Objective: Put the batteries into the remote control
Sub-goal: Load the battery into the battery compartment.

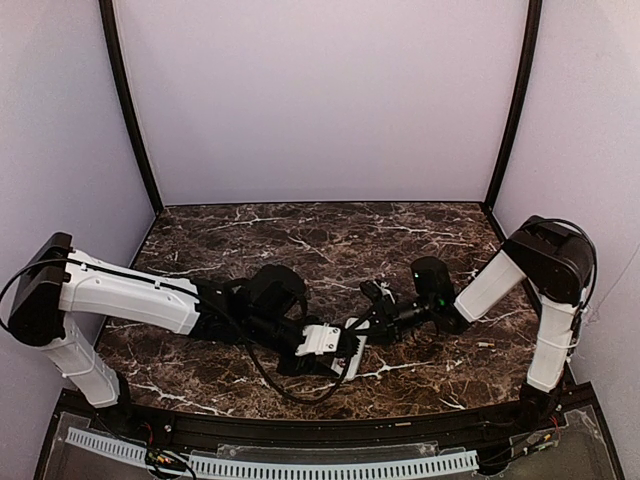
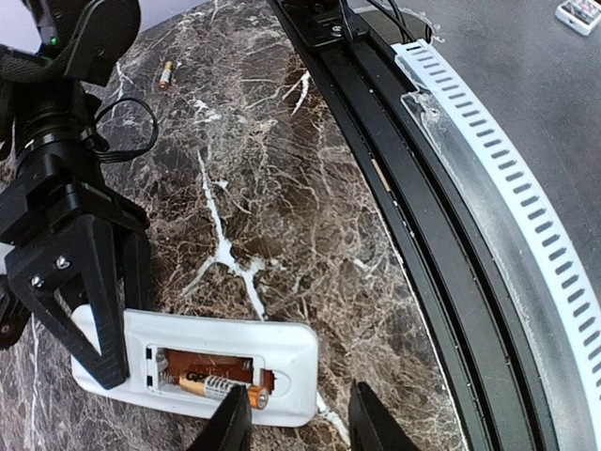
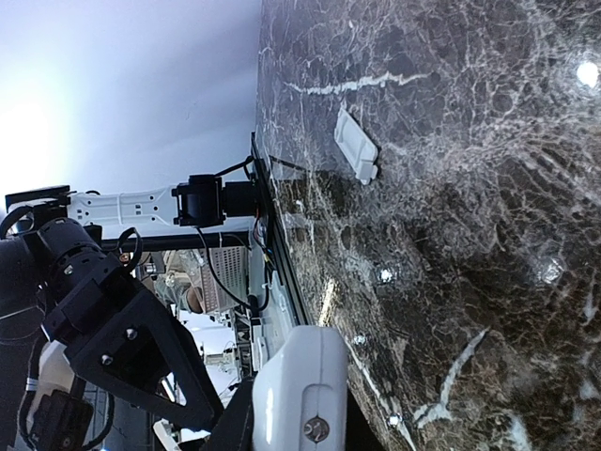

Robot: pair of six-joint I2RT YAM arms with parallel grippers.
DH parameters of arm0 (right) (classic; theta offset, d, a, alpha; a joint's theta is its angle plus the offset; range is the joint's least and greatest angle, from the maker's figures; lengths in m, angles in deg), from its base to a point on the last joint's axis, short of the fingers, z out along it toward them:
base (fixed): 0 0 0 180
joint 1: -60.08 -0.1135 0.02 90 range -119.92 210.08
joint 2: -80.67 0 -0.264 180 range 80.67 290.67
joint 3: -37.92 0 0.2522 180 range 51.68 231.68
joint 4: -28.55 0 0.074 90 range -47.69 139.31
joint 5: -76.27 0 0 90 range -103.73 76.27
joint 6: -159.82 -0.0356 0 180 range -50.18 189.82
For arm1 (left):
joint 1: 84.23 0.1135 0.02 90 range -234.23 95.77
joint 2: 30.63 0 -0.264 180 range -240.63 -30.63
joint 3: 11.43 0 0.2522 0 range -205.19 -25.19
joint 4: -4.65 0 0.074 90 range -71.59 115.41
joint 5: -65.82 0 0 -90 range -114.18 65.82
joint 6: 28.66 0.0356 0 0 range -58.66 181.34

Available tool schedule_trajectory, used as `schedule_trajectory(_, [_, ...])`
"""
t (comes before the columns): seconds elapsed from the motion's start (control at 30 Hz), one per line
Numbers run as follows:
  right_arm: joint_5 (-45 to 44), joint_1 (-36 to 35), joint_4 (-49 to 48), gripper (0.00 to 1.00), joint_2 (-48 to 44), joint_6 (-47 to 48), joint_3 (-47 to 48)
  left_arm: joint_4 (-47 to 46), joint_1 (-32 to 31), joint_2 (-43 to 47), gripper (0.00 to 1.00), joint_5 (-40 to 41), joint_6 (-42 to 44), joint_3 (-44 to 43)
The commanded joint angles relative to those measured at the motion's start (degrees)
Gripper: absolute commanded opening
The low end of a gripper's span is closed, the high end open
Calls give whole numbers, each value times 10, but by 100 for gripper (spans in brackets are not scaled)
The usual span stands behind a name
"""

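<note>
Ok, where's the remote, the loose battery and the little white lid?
remote control (image 2: pixel 289 362), left wrist view, on its white back.
loose battery (image 2: pixel 166 74), left wrist view, on its middle.
white lid (image 3: pixel 356 144), right wrist view, on its flat face.

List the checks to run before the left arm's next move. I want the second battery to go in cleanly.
1. Remote control lies back up with its compartment open: ok.
2. First battery lies in the compartment: ok.
3. Second battery loaded: not ok, it lies loose on the table.
4. Left gripper open and empty: ok.
5. Right gripper firmly steadies the remote's end: cannot tell.
6. Cover piece lies apart from the remote: ok.
</note>
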Motion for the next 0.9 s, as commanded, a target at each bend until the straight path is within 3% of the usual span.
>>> schedule_trajectory(0.0, [21, -14, 17, 0, 6, 26, 18, 32, -7, -14, 35, -1, 40, -20])
schedule_trajectory(0.87, [29, -31, 30, 0, 12, 39, 33, 61, -11, -57, 25, 26, 53, -47])
